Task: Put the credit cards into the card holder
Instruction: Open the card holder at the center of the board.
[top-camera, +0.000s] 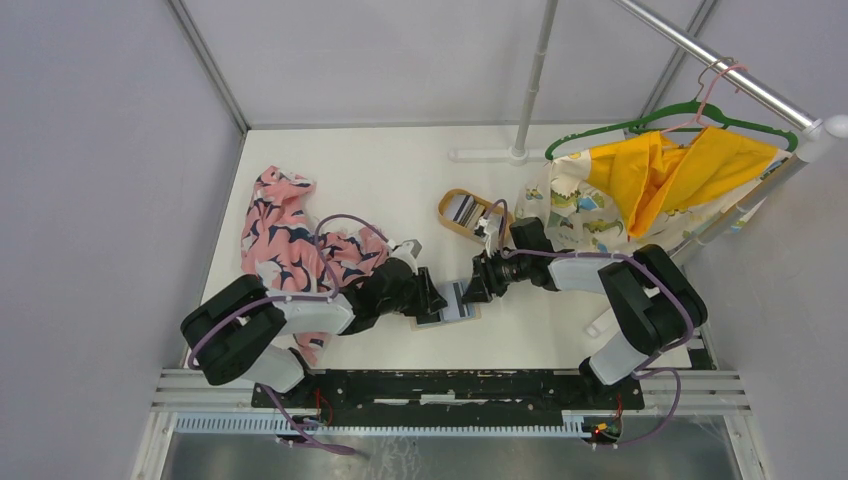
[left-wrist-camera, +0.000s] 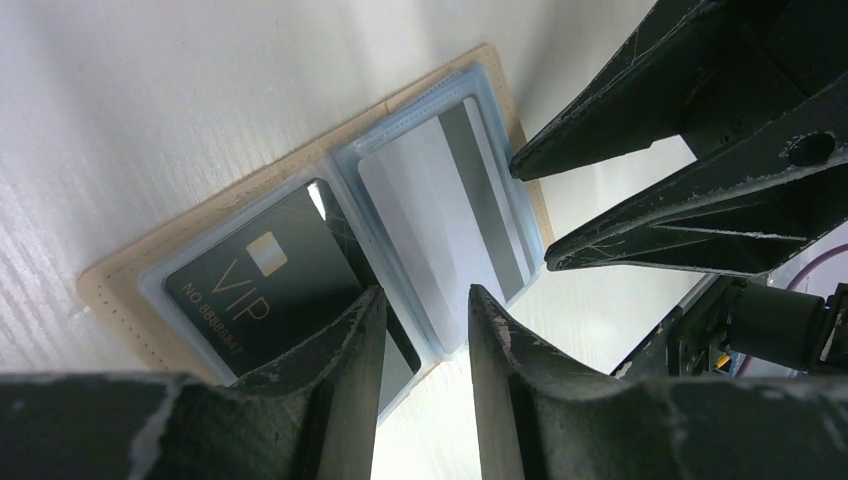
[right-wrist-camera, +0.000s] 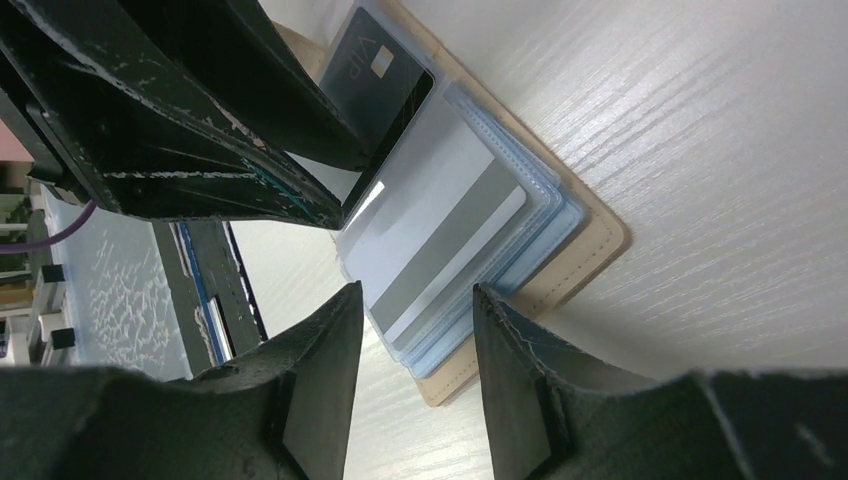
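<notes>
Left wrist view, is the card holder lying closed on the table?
No, the card holder lies spread open, a black VIP card in one sleeve and a pale card in the other.

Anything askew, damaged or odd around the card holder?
Nothing stands out. The card holder lies open and flat, a black card and a pale card straight in its sleeves. A crumpled pink cloth lies well apart from it.

Corner of VIP card (left-wrist-camera: 262, 288) behind left end effector (left-wrist-camera: 425, 302)

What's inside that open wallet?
The wallet holds a black VIP card on one side and a pale striped card on the other. Sleeves stacked beneath are covered.
</notes>
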